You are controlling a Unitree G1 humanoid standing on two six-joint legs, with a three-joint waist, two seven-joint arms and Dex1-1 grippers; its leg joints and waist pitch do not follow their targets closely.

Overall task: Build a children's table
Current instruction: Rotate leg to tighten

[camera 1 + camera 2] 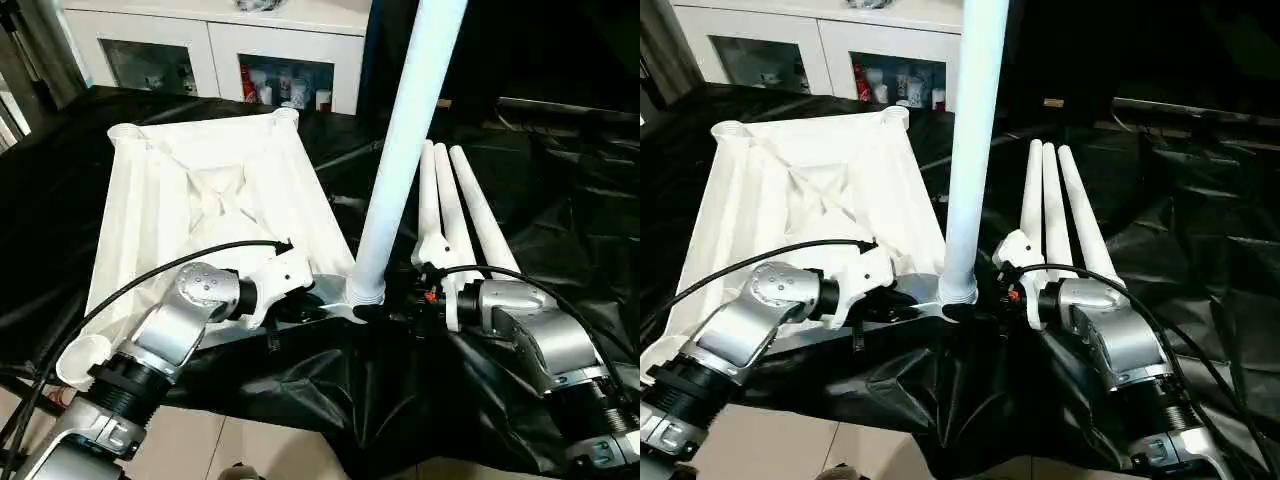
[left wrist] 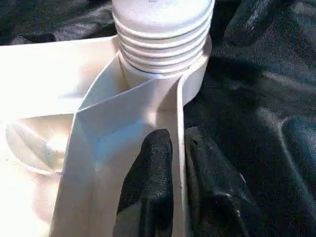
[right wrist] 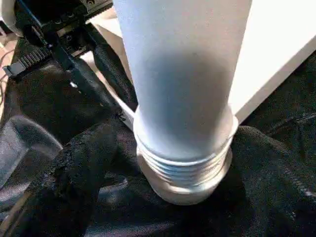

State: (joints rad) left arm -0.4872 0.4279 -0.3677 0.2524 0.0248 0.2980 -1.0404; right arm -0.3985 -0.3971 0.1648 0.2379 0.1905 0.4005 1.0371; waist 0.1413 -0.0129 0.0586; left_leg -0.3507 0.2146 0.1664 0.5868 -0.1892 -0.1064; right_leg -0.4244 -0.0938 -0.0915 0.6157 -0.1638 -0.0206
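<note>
The white tabletop [image 1: 200, 190] of the children's table lies underside up on the black-draped work table, its ribs showing. One white leg [image 1: 410, 130] stands upright in the near right corner socket [image 1: 365, 293], and its threaded base [image 2: 163, 44] shows above the socket. My left gripper [image 2: 178, 136] is shut on the thin rim wall just beside that socket, one black finger on each side. My right gripper [image 3: 182, 148] stands open around the leg's base, a finger [image 3: 84, 163] on either side. Three more legs [image 1: 455, 210] lie side by side just right of the upright leg.
A white cabinet [image 1: 250, 60] with glass doors stands behind the work table. The black cloth [image 1: 400, 400] hangs over the near edge, with floor tiles [image 1: 250, 445] below. Empty sockets sit at the tabletop's far corners [image 1: 125, 132] and its near left corner [image 1: 85, 358].
</note>
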